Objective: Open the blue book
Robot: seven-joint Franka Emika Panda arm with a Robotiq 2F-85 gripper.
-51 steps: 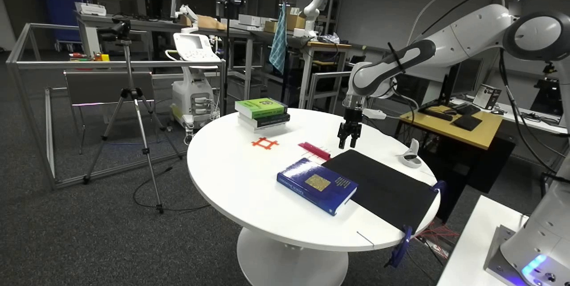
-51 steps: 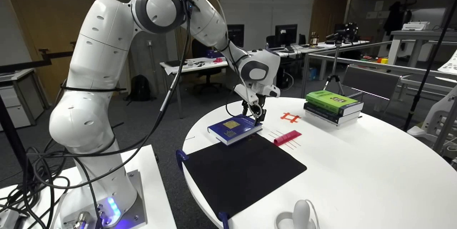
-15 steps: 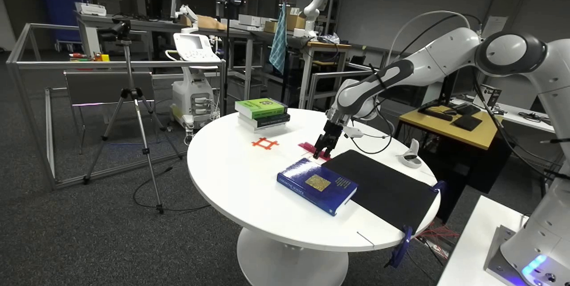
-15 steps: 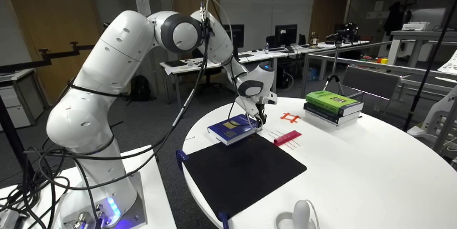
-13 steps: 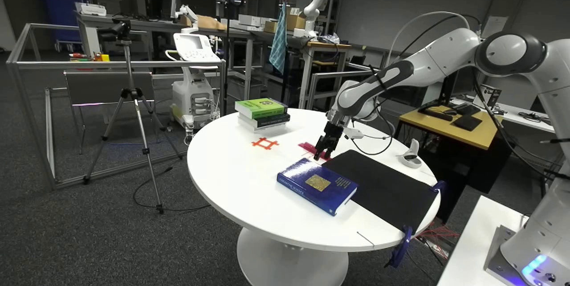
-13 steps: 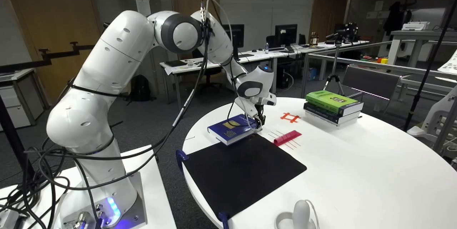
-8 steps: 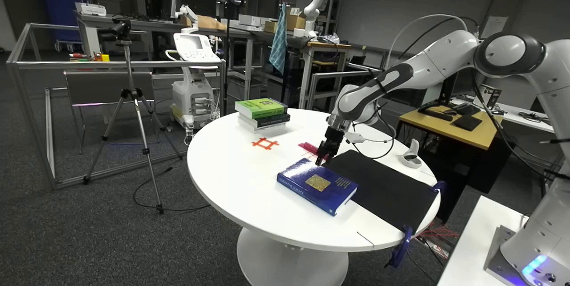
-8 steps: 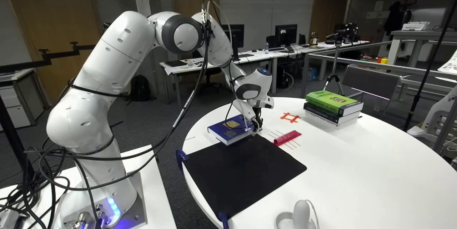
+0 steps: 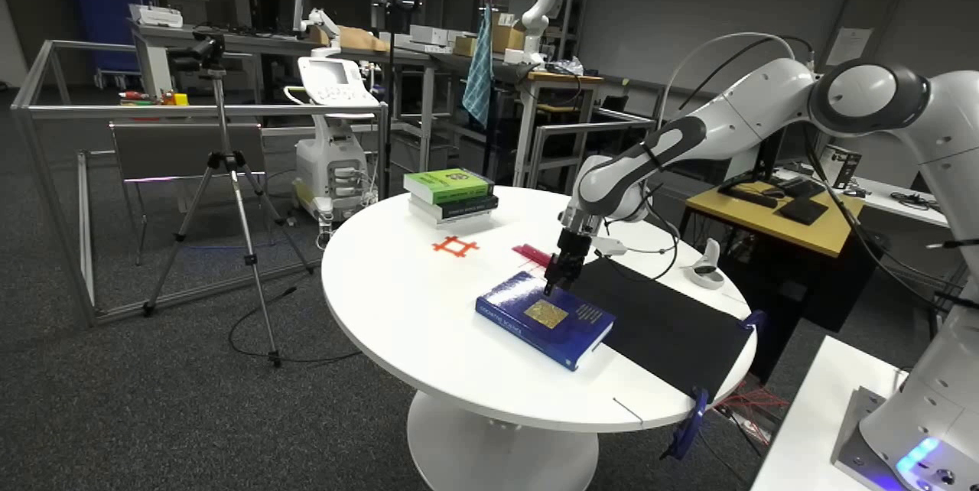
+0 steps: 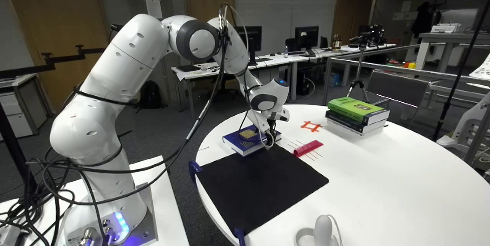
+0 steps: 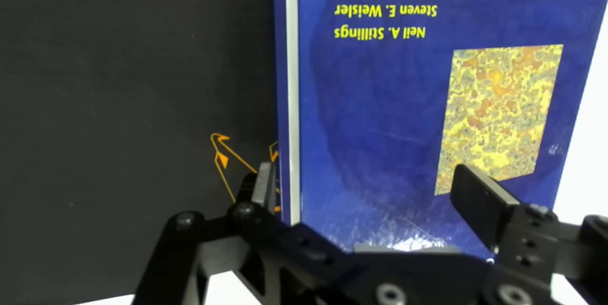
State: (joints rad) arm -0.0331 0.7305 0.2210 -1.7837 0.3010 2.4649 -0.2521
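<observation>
The blue book (image 9: 520,307) lies closed and flat on the white round table, its yellowish square picture facing up. It also shows in an exterior view (image 10: 239,140), partly behind my wrist and cables. In the wrist view the cover (image 11: 375,105) fills the middle, with the white page edge on its left. My gripper (image 11: 368,176) is open there. Its left finger is just outside the page edge, over the black mat; its right finger is over the cover beside the picture. It also shows low over the book's edge in an exterior view (image 9: 558,284). Contact cannot be told.
The black mat (image 9: 665,323) is next to the book, with blue clamps (image 9: 692,422) at the table edge. A pink-red strip (image 9: 533,254), an orange frame (image 9: 456,246) and a green-topped book stack (image 9: 450,186) are farther back. A white controller (image 9: 706,269) stands beyond the mat.
My gripper has come down and tilted from above the table near the mat, to over the blue book's edge. The book has not moved and stays closed.
</observation>
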